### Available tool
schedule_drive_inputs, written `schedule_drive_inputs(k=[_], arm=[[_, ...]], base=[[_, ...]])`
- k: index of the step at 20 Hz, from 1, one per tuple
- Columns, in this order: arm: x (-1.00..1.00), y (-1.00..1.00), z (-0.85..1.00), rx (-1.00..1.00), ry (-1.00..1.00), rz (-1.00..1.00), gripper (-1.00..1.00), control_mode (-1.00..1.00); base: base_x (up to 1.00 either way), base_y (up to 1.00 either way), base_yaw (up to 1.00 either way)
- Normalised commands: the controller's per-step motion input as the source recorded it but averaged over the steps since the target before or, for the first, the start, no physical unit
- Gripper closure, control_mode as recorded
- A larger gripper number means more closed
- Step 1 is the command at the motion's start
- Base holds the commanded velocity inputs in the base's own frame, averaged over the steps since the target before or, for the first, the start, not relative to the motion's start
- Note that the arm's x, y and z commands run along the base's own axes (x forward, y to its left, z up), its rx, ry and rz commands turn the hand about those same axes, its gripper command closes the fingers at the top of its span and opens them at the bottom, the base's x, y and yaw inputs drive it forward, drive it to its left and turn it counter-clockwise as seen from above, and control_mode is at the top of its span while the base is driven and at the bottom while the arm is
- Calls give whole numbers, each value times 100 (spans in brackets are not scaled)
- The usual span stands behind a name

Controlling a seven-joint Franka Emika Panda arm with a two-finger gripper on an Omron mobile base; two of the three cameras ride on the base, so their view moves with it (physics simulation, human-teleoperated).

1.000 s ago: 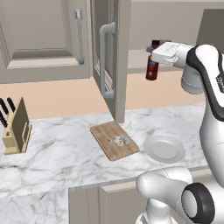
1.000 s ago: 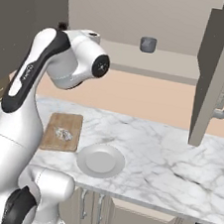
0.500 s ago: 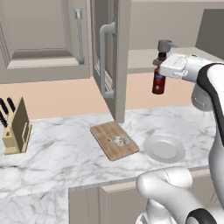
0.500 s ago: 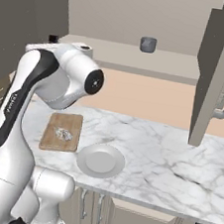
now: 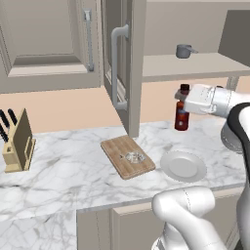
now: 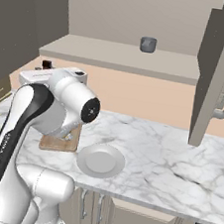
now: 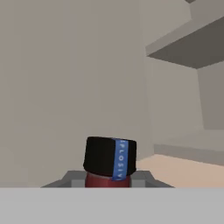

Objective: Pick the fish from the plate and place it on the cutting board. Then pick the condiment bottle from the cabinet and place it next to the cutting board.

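The hand [image 5: 188,104] is clamped on the condiment bottle [image 5: 181,113], upright above the surface [image 5: 68,161] beyond the plate [image 5: 183,166]. The hand view shows the cap's blue band. The fish [image 5: 133,156] lies on the cutting board [image 5: 127,156].

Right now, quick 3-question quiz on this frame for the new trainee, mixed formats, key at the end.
1. True or false: the fish lies on the board.
2. What does the gripper hold? A) the small pot B) the bottle C) a knife
3. Fill in: the plate sits on the counter, to the ______ of the board in the left base view.

Key
1. True. The fish is on the board and the plate is bare.
2. B. The gripper is shut on the bottle, upright in the air beyond the plate; the pot stands on the shelf.
3. Right.
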Motion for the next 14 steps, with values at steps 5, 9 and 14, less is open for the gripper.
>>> schedule_drive_inputs(k=[5, 9, 14], arm=[[-20, 0, -61, 0, 1, 4, 100, -100], [-8, -6, -44, -2, 0, 1, 100, -100], [-11, -35, -18, -4, 0, 0, 100, -100]], base=[[0, 0, 0], [0, 0, 0], [0, 0, 0]])
